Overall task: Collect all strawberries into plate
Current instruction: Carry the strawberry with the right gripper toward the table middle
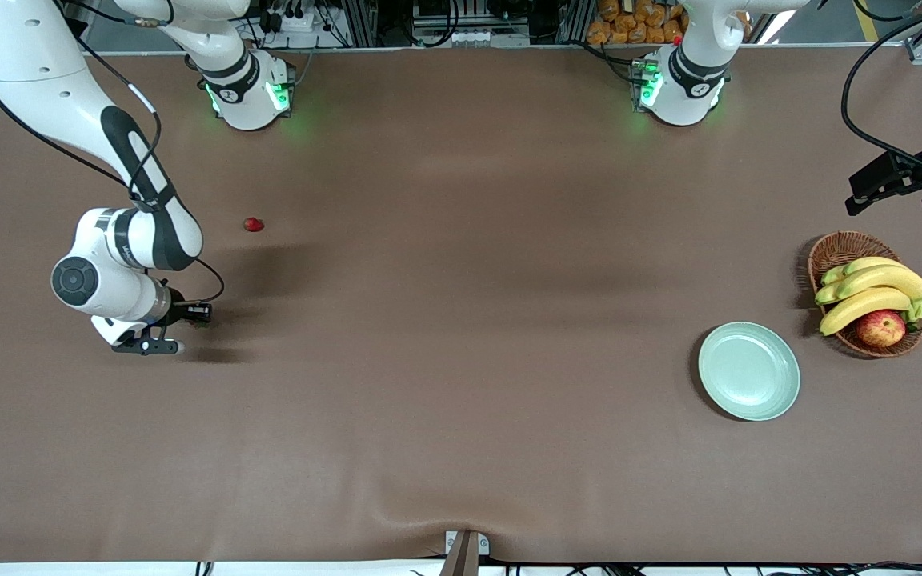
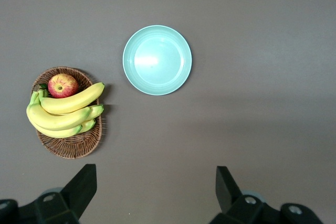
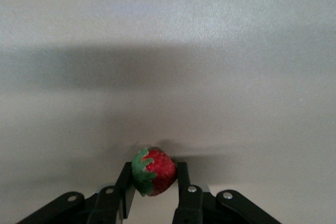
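Note:
My right gripper (image 3: 154, 179) is shut on a red strawberry (image 3: 155, 171) with a green cap, low over the table at the right arm's end; in the front view the right gripper (image 1: 193, 314) shows there. A second strawberry (image 1: 253, 224) lies on the table farther from the front camera than that gripper. A third strawberry is not in view. The pale mint-green plate (image 1: 749, 370) sits bare toward the left arm's end, and also shows in the left wrist view (image 2: 157, 60). My left gripper (image 1: 861, 192) is open and empty, waiting high over that end (image 2: 155, 187).
A brown wicker basket (image 1: 845, 248) with bananas (image 1: 869, 292) and a red-yellow apple (image 1: 881, 328) stands beside the plate, closer to the table's end. The basket also shows in the left wrist view (image 2: 73, 145).

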`<state>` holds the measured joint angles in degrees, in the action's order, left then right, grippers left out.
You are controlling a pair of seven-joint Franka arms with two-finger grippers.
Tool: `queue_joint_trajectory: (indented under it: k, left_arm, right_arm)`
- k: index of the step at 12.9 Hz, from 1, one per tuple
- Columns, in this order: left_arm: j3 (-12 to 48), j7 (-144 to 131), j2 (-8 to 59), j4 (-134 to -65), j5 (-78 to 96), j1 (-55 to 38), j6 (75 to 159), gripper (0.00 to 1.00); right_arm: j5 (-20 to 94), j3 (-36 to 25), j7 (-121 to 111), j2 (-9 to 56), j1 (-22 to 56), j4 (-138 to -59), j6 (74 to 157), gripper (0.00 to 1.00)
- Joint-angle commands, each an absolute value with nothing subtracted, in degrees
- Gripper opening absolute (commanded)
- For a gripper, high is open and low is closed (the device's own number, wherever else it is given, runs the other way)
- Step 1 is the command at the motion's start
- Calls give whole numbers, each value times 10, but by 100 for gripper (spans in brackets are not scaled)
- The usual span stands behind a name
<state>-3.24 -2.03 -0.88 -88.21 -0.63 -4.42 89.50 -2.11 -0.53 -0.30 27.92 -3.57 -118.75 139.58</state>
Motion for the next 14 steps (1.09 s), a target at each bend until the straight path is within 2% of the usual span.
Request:
queue_joint_trajectory:
  k: [1,6,9,14]
  left_arm:
    - [-33,-14,-7,-879,6,-40,896,100]
    - [-33,-14,-7,-879,6,-39,896,100]
    - [-33,-14,-4,-879,6,-40,896,100]
    - [-32,-14,-4,-878,6,-39,896,100]
  right_arm:
    - [-16,3,-5,244,-39,-1184,1384,0]
    - [-16,4,-18,163,31,-1175,1366,0]
    - [-14,5,-14,163,82,-1127,1328,0]
    - [-12,5,24,172,174,-1103,1332,0]
